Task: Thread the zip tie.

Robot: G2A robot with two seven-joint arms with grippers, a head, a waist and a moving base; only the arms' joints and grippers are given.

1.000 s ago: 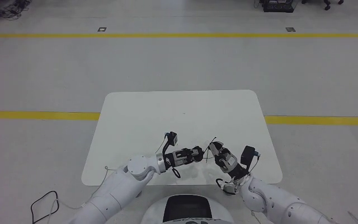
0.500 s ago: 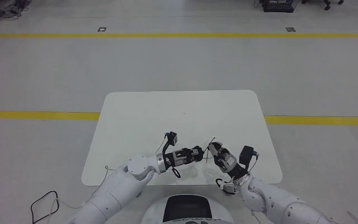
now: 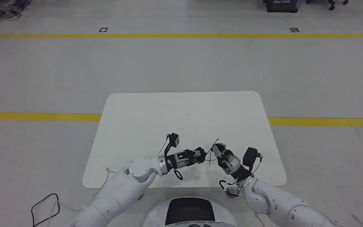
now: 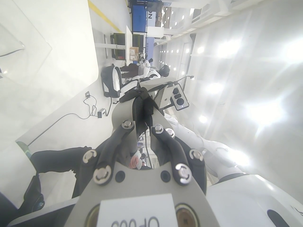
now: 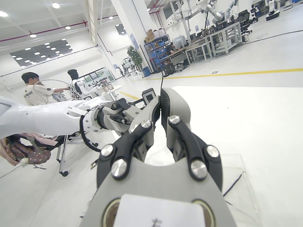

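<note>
Zip tie (image 5: pixel 162 81) pinched in the right gripper (image 5: pixel 161 101), with the left gripper (image 4: pixel 142 98) brought up tip to tip against it.

The right gripper is seen clamped tight, with no gap between its pads, and the thin black tie is held there, its free end sticking up past the fingertips above the near part of the white table (image 3: pixel 181 113). The left gripper is pointed straight at it, very near. Its fingers are pressed together too, but whether any of the tie is caught between them cannot be told. A clear tray (image 5: pixel 239 166) is seen lying on the table beside the right arm.
</note>
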